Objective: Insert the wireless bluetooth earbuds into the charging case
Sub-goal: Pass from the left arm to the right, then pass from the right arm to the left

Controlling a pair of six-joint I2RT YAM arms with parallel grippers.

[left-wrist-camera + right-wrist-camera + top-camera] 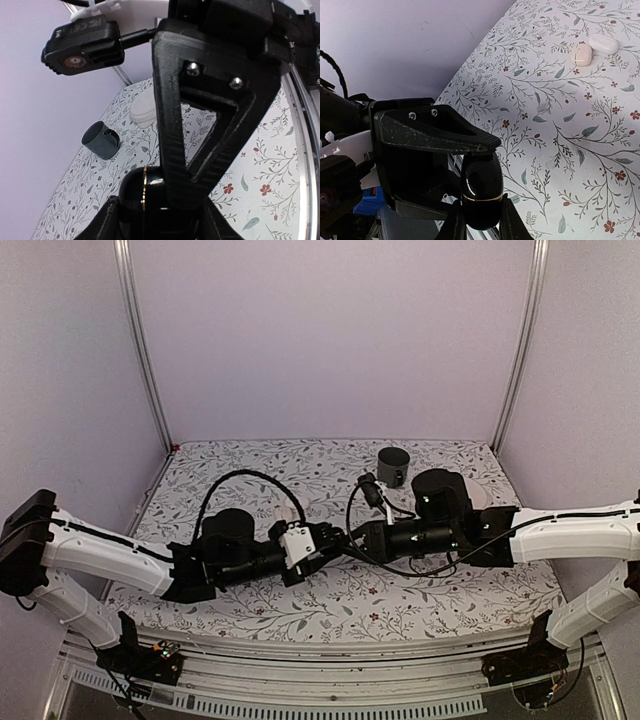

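Observation:
A glossy black charging case (481, 187) with a gold seam, lid closed, hangs above the table between both arms. My right gripper (482, 222) is shut on its lower half, one finger against each side. My left gripper (160, 220) is opening beside the same case (140, 197), on the opposite side. In the left wrist view the right gripper's ribbed finger covers part of the case. In the top view the two grippers meet at mid-table, left (328, 538) and right (352, 540). The earbuds are out of view.
A grey cup (393, 466) (101, 140) stands at the back of the floral tablecloth. Two small white pebble-shaped pieces (581, 54) (603, 43) lie side by side on the cloth; one white pebble (145, 112) shows beyond the cup. Purple walls enclose the table.

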